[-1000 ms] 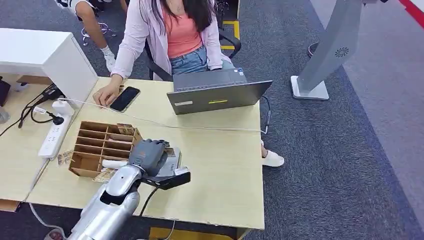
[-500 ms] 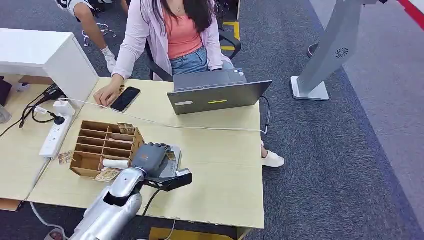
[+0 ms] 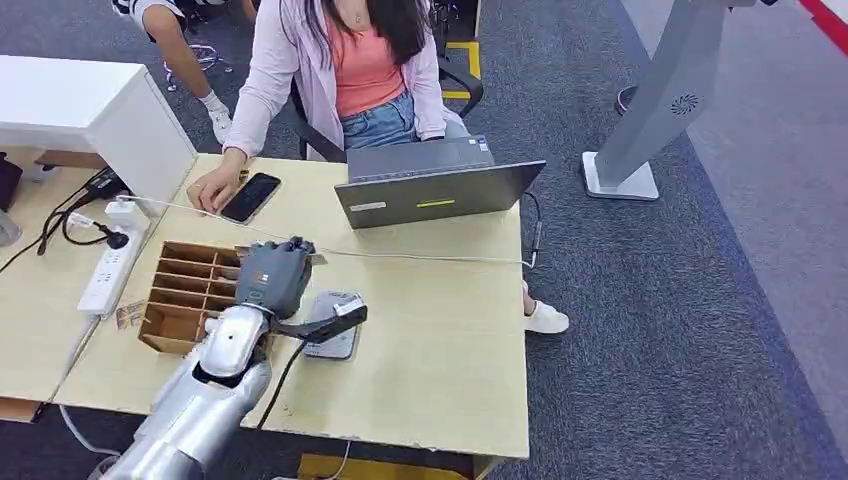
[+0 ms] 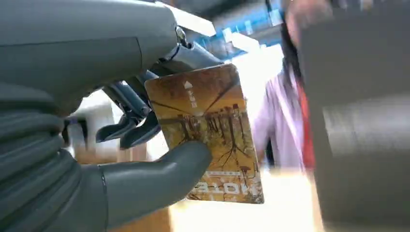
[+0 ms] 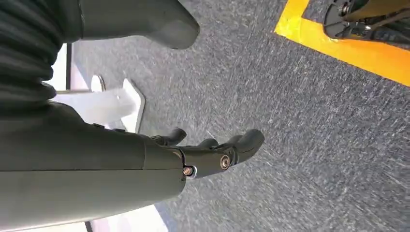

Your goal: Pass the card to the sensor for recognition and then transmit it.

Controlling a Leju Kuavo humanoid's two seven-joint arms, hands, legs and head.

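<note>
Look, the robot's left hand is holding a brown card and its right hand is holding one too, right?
Not quite. The left hand does hold the brown card, as the left wrist view shows. But the right hand holds nothing: the right wrist view shows its fingers apart above the grey carpet.

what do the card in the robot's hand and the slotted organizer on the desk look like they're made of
Card: likely glossy printed plastic, judging by its thin stiff shape, rounded corners and sheen. The left hand pinches it.
Organizer: probably matte brown cardboard or thin wood, with flat dull dividers; the head view leaves it open.
</note>
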